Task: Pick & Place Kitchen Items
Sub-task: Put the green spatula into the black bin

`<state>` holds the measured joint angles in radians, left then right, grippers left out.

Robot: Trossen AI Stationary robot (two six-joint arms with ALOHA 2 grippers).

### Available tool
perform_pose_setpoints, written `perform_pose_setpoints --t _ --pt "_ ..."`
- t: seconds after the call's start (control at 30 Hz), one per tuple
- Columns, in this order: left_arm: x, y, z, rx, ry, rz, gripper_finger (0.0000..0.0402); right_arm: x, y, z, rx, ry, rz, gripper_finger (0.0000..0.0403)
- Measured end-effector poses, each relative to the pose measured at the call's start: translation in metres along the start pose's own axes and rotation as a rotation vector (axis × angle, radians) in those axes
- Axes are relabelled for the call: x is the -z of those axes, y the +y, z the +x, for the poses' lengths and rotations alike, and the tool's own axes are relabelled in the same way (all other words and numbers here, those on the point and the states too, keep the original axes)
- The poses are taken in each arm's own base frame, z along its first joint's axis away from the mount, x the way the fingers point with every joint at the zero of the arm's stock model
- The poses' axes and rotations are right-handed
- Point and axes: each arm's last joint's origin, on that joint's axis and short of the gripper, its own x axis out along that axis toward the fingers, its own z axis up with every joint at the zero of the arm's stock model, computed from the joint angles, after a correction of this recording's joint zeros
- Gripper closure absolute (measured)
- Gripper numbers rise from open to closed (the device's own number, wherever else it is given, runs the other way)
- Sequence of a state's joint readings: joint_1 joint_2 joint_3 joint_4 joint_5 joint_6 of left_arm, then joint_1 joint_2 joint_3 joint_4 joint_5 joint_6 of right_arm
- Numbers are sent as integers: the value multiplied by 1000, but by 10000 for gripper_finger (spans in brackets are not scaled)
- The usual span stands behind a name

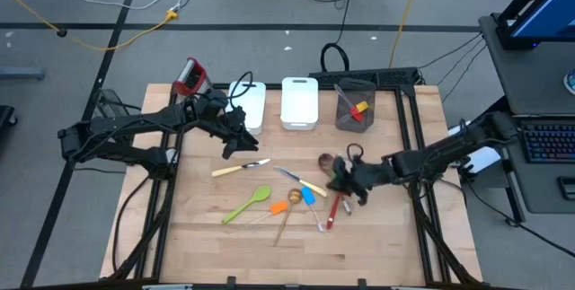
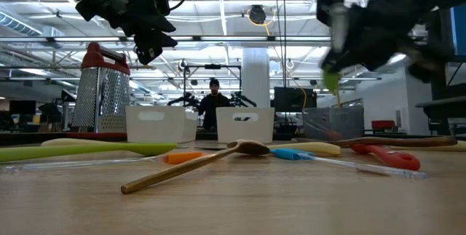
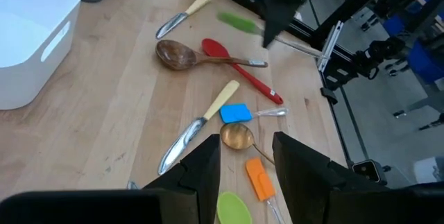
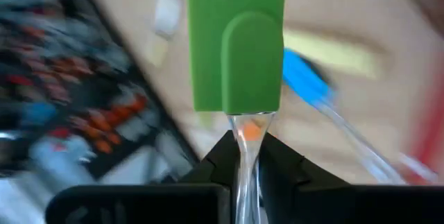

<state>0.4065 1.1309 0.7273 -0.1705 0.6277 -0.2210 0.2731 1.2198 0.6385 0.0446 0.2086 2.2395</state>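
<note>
- Above the bench's [image 1: 377, 236] right side, the right gripper [image 4: 244, 156] hangs in the air with its jaws clenched on the clear handle of a green spatula [image 4: 238, 40], the blade pointing away from the wrist.
- Below it the other utensils lie loose near the bench's middle: a red spoon [image 3: 239, 68], a dark wooden spoon [image 3: 179, 54], a blue spatula [image 3: 236, 113], an orange spatula [image 3: 260, 180], a green spoon [image 1: 249, 203] and three cream-handled knives [image 1: 241, 168].
- Over toward the white bins [image 1: 299, 101], the left gripper [image 3: 244, 165] hovers with its jaws released and holds nothing.
- Risk: the grip sits on a thin, smooth handle, so the spatula could swivel or slip out during a quick swing.
- Risk: the carry probably ends at a bin or the grey cup [image 1: 356, 106]; a tilted blade might catch the rim and drop outside.
- Risk: both arms reach toward the same central pile, so their paths could cross.
</note>
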Motion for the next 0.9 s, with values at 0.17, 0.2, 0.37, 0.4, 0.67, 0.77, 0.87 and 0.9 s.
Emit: perform_pose_setpoints --t 0.17,0.2,0.37,0.4,0.67,0.77,0.87,0.9 --pt "-2 0 0 4 -16 -6 266 -25 32 -7 -202 -148 -74 376" --pt "-2 -1 0 4 -17 -9 266 -32 39 -10 -225 -170 -88 376" --pt "-2 0 0 4 -17 -15 266 -71 69 -31 -297 -223 -142 376" --pt "-2 -1 0 5 -15 -16 266 -80 74 -36 -310 -225 -144 376" --pt "-2 -1 0 6 -14 -37 266 -146 93 -71 -316 -123 -39 376" --pt "-2 -1 0 6 -14 -41 266 -166 90 -81 -283 -101 47 376" --pt "-2 -1 0 6 -14 -42 266 -186 82 -91 -229 -94 144 376" --pt "-2 -1 0 5 -14 -42 266 -192 79 -94 -216 -90 170 376"
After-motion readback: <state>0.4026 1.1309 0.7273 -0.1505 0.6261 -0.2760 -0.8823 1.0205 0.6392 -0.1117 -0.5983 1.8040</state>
